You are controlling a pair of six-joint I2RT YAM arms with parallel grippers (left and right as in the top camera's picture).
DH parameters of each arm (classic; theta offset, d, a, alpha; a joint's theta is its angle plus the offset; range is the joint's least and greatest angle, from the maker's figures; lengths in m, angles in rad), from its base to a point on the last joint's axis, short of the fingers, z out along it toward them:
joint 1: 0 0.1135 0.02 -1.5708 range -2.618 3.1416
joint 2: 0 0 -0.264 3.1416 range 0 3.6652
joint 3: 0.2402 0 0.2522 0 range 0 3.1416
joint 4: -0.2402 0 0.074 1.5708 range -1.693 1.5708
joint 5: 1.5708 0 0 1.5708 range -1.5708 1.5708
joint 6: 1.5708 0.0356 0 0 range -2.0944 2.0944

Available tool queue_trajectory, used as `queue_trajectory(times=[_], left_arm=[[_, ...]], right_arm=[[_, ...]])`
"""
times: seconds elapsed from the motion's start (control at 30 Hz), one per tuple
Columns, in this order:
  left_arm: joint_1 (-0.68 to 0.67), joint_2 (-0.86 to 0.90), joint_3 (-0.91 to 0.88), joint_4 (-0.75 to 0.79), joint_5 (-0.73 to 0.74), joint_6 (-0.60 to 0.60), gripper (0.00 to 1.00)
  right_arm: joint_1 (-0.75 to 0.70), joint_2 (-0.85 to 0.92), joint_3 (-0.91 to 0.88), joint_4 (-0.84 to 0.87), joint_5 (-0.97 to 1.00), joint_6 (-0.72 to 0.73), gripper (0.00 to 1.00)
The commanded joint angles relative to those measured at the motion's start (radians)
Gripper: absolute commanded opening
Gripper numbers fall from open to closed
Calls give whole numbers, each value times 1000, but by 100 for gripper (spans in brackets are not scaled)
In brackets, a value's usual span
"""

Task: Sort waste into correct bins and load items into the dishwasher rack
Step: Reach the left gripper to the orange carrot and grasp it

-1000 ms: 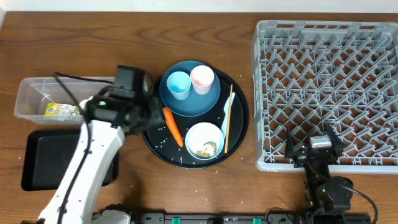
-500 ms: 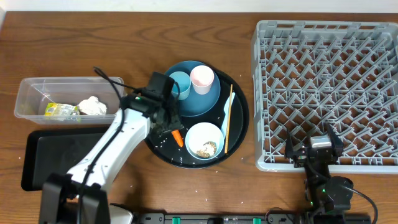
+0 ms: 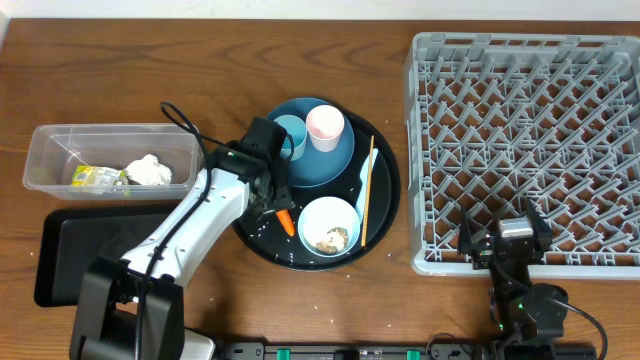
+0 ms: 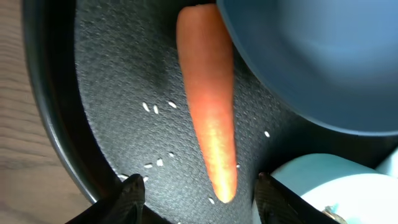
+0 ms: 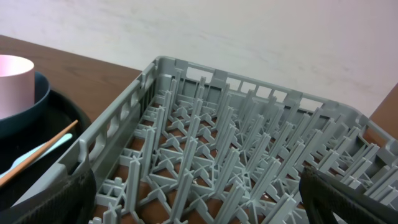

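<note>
Now: L pincer [image 4: 200, 198] is spread and empty, one tip each side of the carrot [image 4: 208, 106]. The carrot lies just below me on the round black tray [image 4: 53, 124], its thick end in view beside the dark blue plate [image 4: 311, 56] rim. Proc.: descend straight, shift fwd off the tapered tip, and close w/o nudging the plate or the white bowl [image 4: 336, 186] beside one tip.

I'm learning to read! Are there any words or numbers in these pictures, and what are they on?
No words or numbers can be read anywhere. The yellow-green wrapper in the clear tub may carry print, but it is too small and blurred to tell.
</note>
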Motion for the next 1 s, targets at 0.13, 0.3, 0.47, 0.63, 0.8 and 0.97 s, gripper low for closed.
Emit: queue_trajectory(times=[0.13,0.3,0.47,0.63,0.8,0.97], left_arm=[[-1,7,-9,-5,-84,2,58],[-1,8,-43,21,-84,1,59],[-2,8,-122,114,-75,-21,59],[-1,8,-179,213,-3,-25,59],[-2,8,-179,239,-1,-25,59],[-2,8,-179,243,0,-25,59]], right_arm=[[-6,-4,-2,-3,3,-5,99],[-6,-4,-2,-3,3,-5,99],[-6,-4,-2,-3,3,-5,99],[-6,-4,-2,-3,3,-5,99],[-6,-4,-2,-3,3,-5,99],[-6,-4,-2,-3,3,-5,99]])
